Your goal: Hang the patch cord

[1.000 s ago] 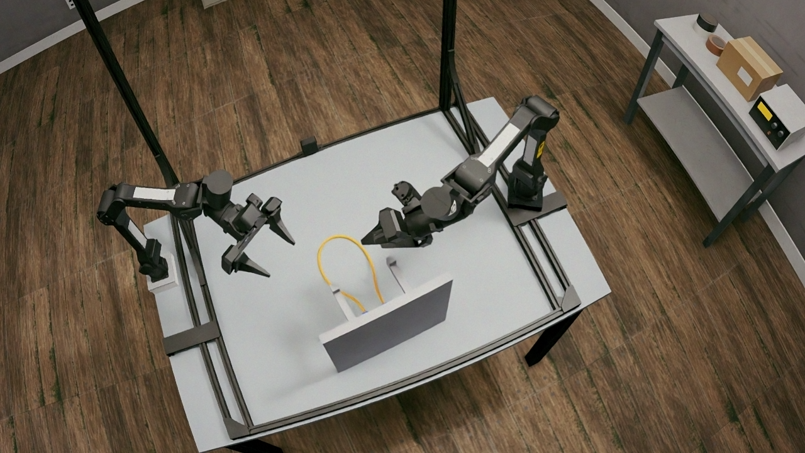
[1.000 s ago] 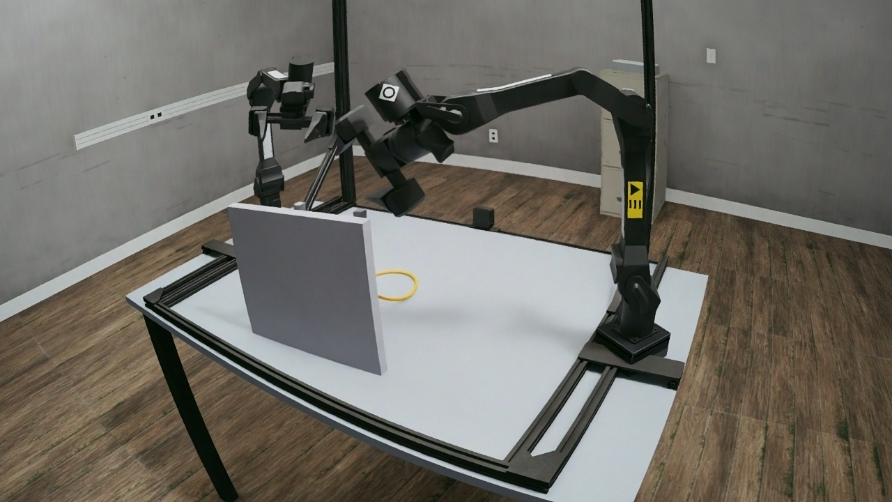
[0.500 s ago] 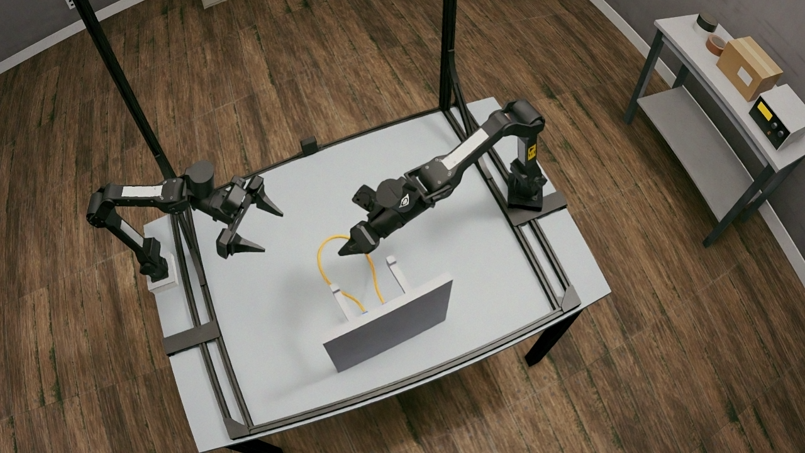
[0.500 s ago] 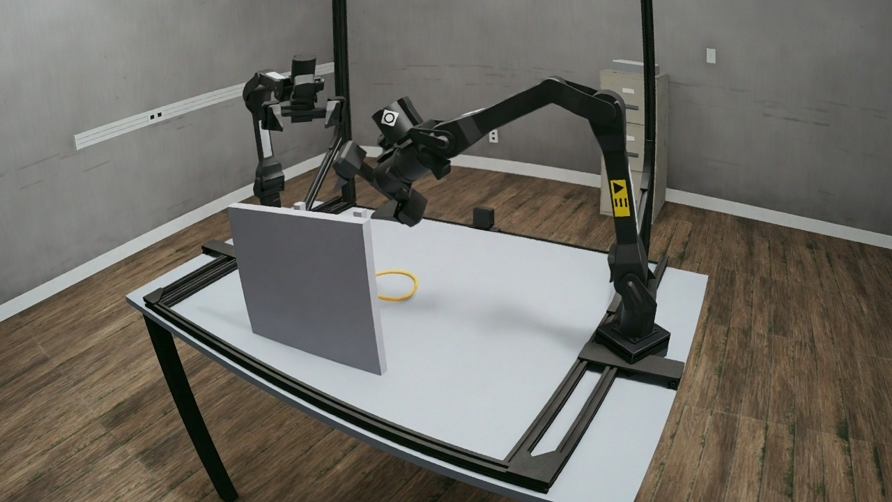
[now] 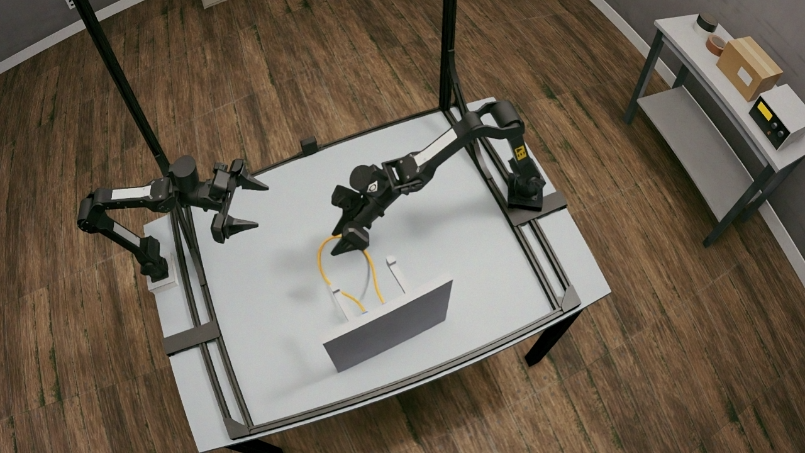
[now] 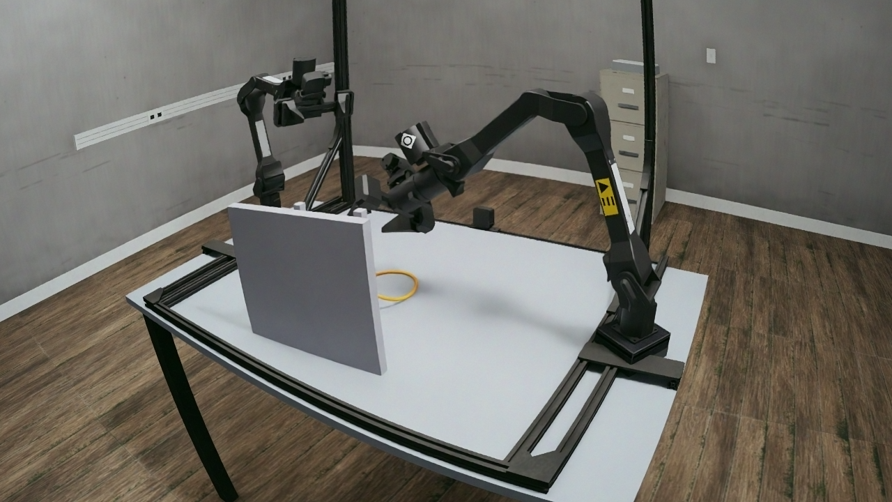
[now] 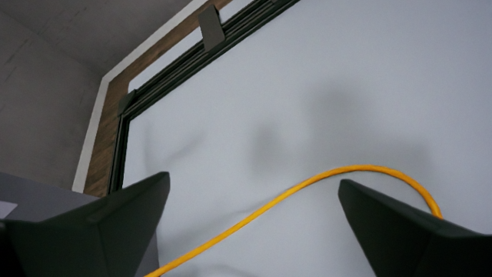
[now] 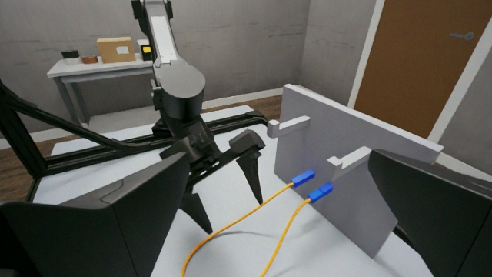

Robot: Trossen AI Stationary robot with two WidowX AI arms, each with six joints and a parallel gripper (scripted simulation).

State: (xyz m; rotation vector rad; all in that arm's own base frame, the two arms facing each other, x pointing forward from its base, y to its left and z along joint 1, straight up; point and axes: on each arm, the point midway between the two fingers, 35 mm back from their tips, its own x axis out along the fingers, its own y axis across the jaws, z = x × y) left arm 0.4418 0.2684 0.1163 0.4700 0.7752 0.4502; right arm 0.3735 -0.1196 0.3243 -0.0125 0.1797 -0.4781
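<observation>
The left gripper (image 5: 333,243) (image 6: 368,219) (image 7: 256,183) (image 8: 235,219) hovers by the yellow cord (image 5: 321,264) (image 6: 416,284) (image 7: 284,195) (image 8: 282,238), jaws apart; the right gripper's (image 5: 262,207) (image 6: 320,111) (image 8: 278,154) jaws are apart too, and the cord is off both pegs (image 5: 397,277) (image 6: 360,213) (image 8: 351,159)

Left jaws wide open; yellow cord (image 7: 284,195) curving across pale tabletop (image 7: 238,115).

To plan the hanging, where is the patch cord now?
In the top view, the patch cord loops out from the upright panel, below the cable-manager fingers.
</observation>
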